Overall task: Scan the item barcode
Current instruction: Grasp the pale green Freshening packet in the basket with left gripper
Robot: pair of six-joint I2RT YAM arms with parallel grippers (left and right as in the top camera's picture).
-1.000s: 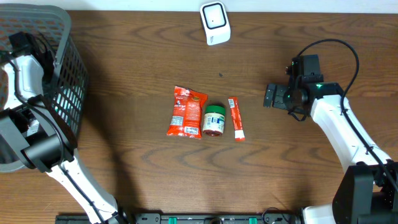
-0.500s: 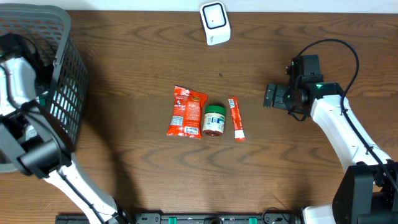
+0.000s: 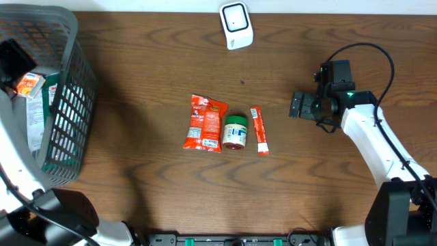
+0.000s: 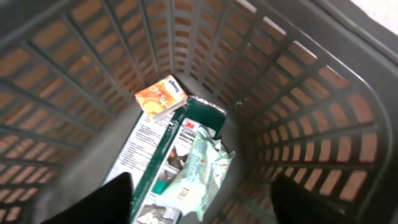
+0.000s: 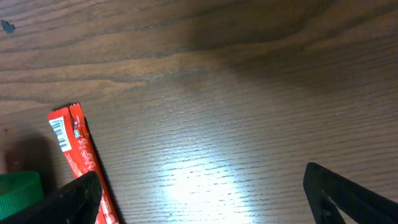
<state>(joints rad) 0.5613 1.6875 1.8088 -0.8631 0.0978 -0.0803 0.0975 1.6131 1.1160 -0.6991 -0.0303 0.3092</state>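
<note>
Dark wood-grain bench [image 3: 136,137] fills the view, and near its middle lies the slim red stick packet [image 3: 259,130], flat on the wood. I'd take it for the item due at the scanner. Its long axis runs from the near edge toward the far edge, and its barcode [image 5: 59,127] is printed face-up at the far end. Just beside it on the left stands a green-lidded round jar [image 3: 235,132], with a crinkled red snack pouch [image 3: 205,123] close against the jar's other side. The right tool [image 3: 295,104] hovers near the packet on its right, released with the fingers spread wide and nothing between them. From there the packet lies to the left and slightly nearer the front edge. That puts the fingers roughly across the packet's narrow width, which should suit a pinch. The small white handheld scanner [image 3: 236,26] sits at the far edge, well apart. The left tool [image 4: 208,202] hangs over the grey plastic mesh basket [image 3: 72,96] at the far left. It is also released and empty, above packs already lying inside, so the right arm is plainly the nearer one.
</note>
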